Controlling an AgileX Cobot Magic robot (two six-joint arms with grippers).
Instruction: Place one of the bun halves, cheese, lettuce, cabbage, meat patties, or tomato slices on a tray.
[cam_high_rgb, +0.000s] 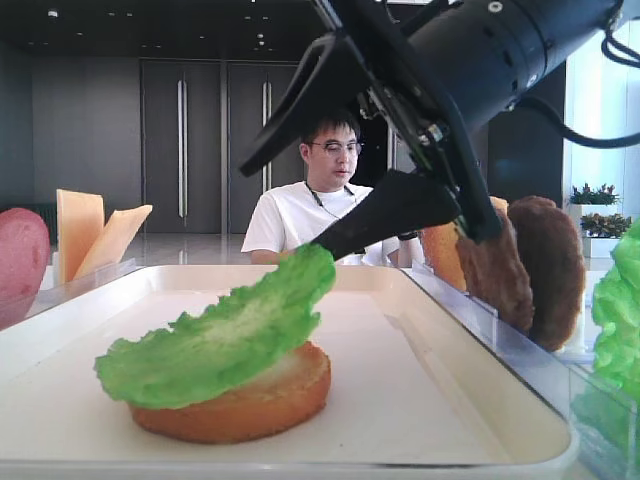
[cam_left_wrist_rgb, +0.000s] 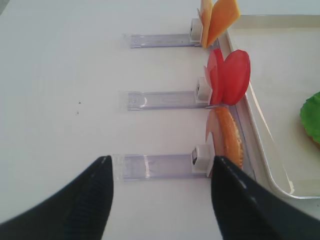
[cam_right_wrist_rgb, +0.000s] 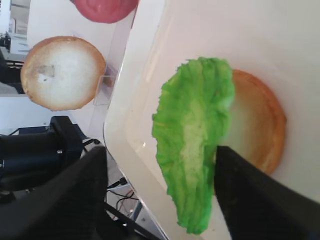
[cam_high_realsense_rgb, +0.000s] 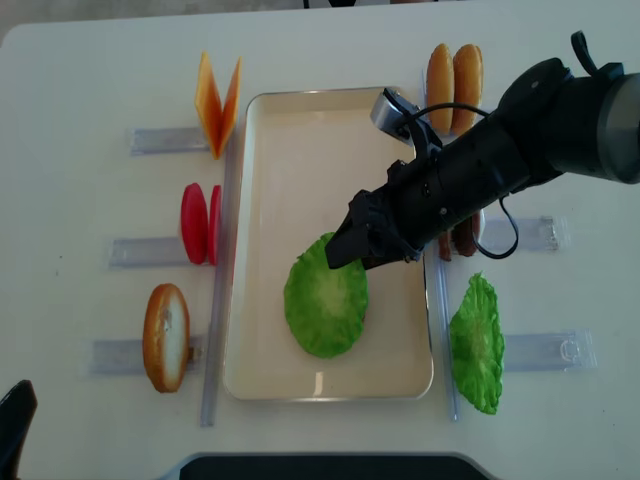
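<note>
A bright green lettuce (cam_high_rgb: 230, 340) leaf lies tilted on a golden bun half (cam_high_rgb: 250, 400) in the cream tray (cam_high_rgb: 400, 400). From above, the lettuce (cam_high_realsense_rgb: 325, 295) covers the bun in the tray (cam_high_realsense_rgb: 300, 130). My right gripper (cam_high_rgb: 280, 210) hangs open just over the leaf's raised far edge, and its lower finger (cam_high_rgb: 390, 210) meets that edge. In the right wrist view the lettuce (cam_right_wrist_rgb: 195, 125) lies between the spread fingers, nothing is clamped, and the bun half (cam_right_wrist_rgb: 260, 125) shows beside it. My left gripper (cam_left_wrist_rgb: 162, 162) is open over the bare table at the near left.
Racks flank the tray. On the left stand cheese (cam_high_realsense_rgb: 218, 100), tomato slices (cam_high_realsense_rgb: 200, 222) and a bun half (cam_high_realsense_rgb: 167, 337). On the right are two bun halves (cam_high_realsense_rgb: 452, 75), meat patties (cam_high_rgb: 520, 265) and a second lettuce leaf (cam_high_realsense_rgb: 475, 345). A person sits behind the table.
</note>
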